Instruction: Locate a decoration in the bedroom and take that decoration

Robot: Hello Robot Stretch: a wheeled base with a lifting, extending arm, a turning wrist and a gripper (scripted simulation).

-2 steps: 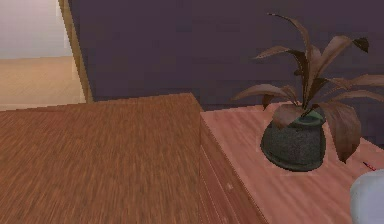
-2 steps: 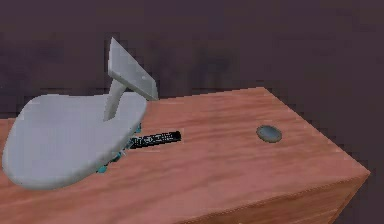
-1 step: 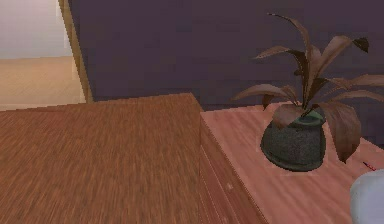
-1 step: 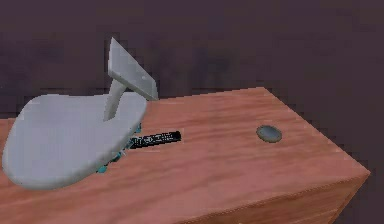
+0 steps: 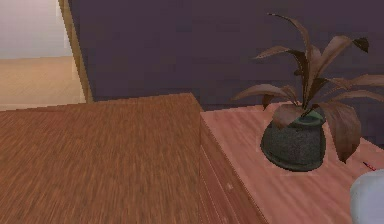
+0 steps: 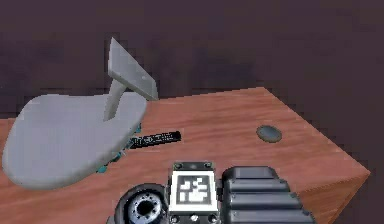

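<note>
The forward view has a potted plant on the reddish tabletop, beside a higher brown wooden top. The arm side view has the grey decoration, a rounded body under an angled slab, on that tabletop. Right of the decoration lie a dark bar and a small disc, with bare wood reaching the table's edge. The gripper sits to the lower right of the decoration. I cannot tell its fingers' spread or whether it holds anything.
</note>
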